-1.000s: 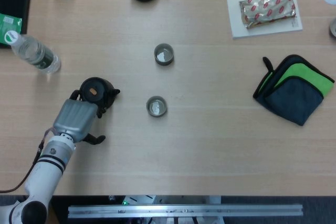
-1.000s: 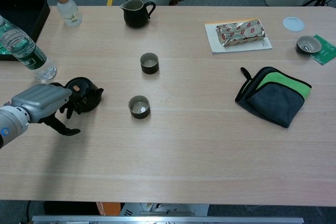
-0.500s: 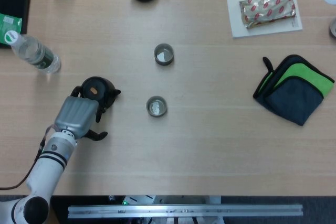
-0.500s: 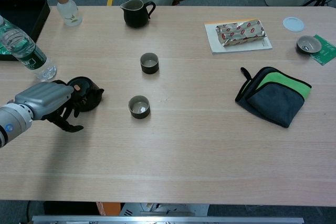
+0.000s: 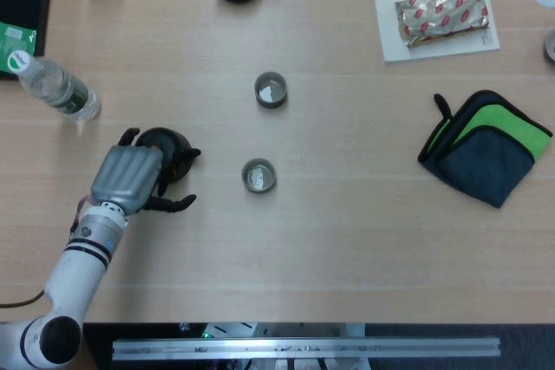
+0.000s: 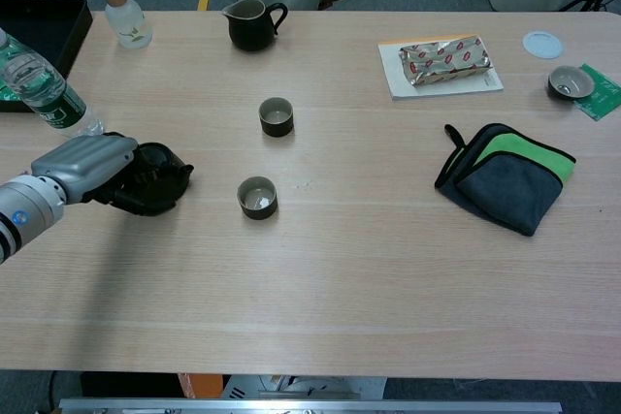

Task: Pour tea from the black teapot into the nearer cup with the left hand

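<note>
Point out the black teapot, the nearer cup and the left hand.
black teapot (image 6: 160, 184), chest view, on its body.
nearer cup (image 5: 258, 176), head view, inside its bowl.
left hand (image 5: 128, 177), head view, on its grey back.

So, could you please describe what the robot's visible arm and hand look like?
The left hand has a silver-grey metallic back with black fingers. Its arm is white and tubular, with dark bands near the wrist and a thin black cable beside it. The right hand is not in view.
</note>
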`<state>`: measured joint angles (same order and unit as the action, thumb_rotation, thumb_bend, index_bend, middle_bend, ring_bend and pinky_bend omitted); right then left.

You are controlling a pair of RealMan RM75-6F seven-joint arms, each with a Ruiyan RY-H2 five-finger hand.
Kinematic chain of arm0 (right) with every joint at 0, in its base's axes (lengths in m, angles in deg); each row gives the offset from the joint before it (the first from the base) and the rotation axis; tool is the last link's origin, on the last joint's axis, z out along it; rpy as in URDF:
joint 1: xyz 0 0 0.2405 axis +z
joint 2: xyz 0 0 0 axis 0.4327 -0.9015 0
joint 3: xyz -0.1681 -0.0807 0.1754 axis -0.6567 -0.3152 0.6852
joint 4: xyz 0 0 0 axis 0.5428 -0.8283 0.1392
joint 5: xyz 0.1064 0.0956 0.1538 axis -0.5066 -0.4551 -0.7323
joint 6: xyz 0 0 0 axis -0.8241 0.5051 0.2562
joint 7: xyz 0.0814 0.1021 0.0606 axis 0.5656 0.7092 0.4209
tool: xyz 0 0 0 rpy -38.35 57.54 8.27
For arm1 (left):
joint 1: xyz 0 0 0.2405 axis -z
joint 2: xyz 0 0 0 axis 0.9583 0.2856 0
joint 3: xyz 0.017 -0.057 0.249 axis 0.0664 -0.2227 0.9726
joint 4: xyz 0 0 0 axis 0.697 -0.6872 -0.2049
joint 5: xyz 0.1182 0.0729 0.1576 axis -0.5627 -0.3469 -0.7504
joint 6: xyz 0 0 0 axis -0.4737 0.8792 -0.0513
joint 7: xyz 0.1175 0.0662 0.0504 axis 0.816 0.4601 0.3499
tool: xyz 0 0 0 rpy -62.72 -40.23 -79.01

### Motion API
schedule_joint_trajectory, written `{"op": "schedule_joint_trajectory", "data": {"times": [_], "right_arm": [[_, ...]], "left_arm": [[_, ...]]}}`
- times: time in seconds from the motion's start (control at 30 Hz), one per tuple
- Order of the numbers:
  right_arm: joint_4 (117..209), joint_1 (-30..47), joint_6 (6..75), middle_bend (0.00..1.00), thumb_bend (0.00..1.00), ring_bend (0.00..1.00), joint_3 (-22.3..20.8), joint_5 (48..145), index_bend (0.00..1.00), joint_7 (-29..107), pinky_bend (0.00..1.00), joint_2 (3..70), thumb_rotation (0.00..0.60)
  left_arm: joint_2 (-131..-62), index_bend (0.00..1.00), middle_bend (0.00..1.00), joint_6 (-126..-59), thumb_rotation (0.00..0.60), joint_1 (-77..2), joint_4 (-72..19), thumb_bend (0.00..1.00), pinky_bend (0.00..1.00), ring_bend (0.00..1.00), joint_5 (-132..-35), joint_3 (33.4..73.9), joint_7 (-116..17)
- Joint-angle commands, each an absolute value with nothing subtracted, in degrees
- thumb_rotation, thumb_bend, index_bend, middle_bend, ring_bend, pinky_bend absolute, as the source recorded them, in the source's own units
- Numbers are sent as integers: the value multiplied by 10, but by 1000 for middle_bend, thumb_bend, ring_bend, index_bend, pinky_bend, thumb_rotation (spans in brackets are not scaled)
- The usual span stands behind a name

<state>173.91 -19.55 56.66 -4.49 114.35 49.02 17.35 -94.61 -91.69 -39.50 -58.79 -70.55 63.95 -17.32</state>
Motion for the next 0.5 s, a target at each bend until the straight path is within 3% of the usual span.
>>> {"op": "schedule_joint_trajectory", "data": {"times": [0.03, 0.3, 0.5], "right_arm": [[1739, -196, 567, 375, 7, 288, -44, 1143, 276, 490, 316, 173, 600], [1742, -196, 567, 375, 7, 288, -44, 1143, 277, 488, 315, 173, 600], [1743, -195, 566, 375, 7, 288, -44, 1141, 277, 485, 315, 172, 600]], "left_arm": [[-942, 757, 855, -913, 241, -399, -580, 148, 81, 702, -719, 628, -193], [-937, 822, 917, -914, 234, -402, -569, 137, 81, 759, -733, 608, -221], [-932, 867, 956, -924, 339, -404, -570, 137, 81, 796, -743, 599, -226]]}}
